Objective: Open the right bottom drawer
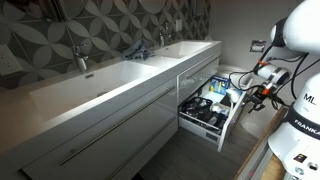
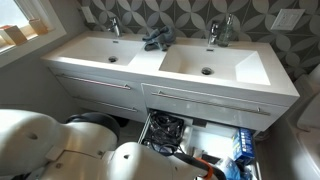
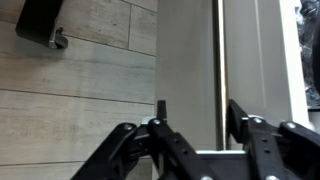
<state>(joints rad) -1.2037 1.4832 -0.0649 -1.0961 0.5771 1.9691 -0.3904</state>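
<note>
The right bottom drawer (image 1: 232, 120) is white and stands pulled out from the vanity, with its dark inside full of bottles and toiletries. It also shows in an exterior view (image 2: 149, 130). In the wrist view its white front (image 3: 190, 60) fills the middle, and the slim chrome bar handle (image 3: 220, 60) runs straight between my fingers, close to one of them. My gripper (image 3: 197, 112) is open around the handle. In an exterior view my gripper (image 1: 250, 92) sits at the drawer's front edge.
The matching upper drawer front (image 1: 195, 70) is shut above it. The longer drawers of the wider unit (image 1: 100, 135) are shut. Wood-look floor tiles (image 3: 70, 100) lie beside the drawer. A dark object (image 3: 40, 20) sits on the floor. The robot's white body (image 2: 60, 150) fills the foreground.
</note>
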